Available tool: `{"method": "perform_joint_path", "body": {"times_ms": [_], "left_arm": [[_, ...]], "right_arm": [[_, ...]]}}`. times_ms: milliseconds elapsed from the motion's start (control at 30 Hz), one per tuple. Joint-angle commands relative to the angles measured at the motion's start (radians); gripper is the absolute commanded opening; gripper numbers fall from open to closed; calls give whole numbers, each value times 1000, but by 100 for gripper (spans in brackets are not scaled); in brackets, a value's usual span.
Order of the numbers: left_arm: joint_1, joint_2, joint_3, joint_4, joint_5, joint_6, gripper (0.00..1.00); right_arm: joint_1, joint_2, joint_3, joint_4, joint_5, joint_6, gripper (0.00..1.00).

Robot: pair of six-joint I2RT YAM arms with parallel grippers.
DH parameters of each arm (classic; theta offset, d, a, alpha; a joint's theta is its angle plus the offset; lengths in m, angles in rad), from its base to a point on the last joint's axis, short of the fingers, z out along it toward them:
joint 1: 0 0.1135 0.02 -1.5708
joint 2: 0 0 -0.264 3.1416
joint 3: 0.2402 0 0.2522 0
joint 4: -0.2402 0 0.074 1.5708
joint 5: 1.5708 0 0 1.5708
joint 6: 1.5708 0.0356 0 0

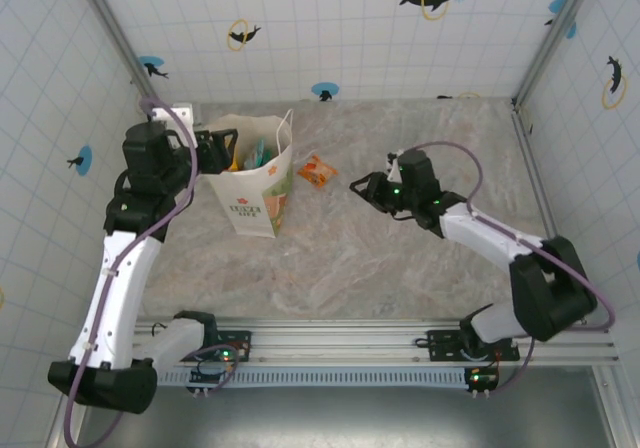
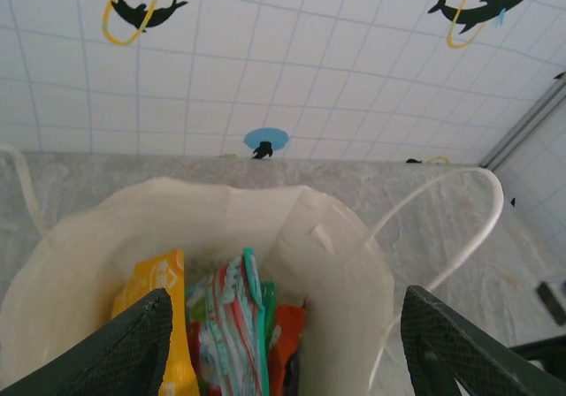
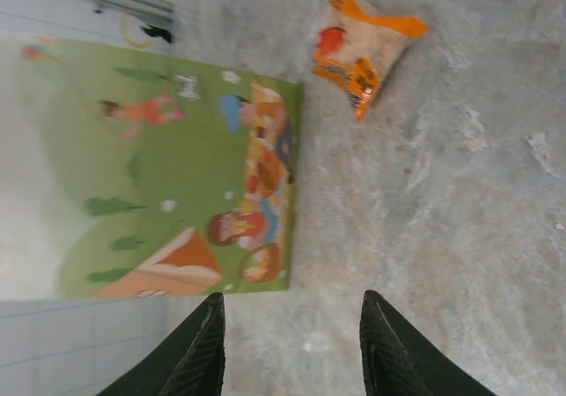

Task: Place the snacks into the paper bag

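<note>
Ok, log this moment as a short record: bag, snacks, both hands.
bag: upright on the table, mouth open
inside: several packets standing on edge, yellow-orange, green-and-red and orange-red among them
outside: one small orange packet flat on the table, right of the bag, apart from it
left hand: open, empty, over the bag's mouth
right hand: open, empty, above the table, right of the orange packet
left to do: orange packet not yet in the bag

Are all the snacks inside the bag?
No, one small orange packet lies on the table, to the right of the bag.
</note>
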Motion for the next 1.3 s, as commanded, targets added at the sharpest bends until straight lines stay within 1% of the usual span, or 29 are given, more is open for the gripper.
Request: {"method": "perform_joint_path", "body": {"times_ms": [0,167,300,500,600,1000,1133,1267], "left_arm": [[7,-23,-40,-63,5,-77,69],[8,-53,-104,-66,18,-127,69],[6,-65,-126,-72,15,-140,69],[6,-60,-126,-84,-2,-130,70],[6,-58,-127,-85,-4,-128,70],[7,-52,-131,-84,-8,-125,70],[6,-50,-133,-82,-10,-124,70],[5,-46,-135,-82,-12,-122,70]], "right_arm": [[35,85,41,108,82,51,44],[68,233,51,245,130,134,44],[78,347,85,329,130,176,42],[84,509,168,422,118,224,42],[86,577,220,435,119,232,42],[76,760,364,494,104,281,39],[75,794,398,490,117,286,36],[72,819,425,484,123,290,29]]}}
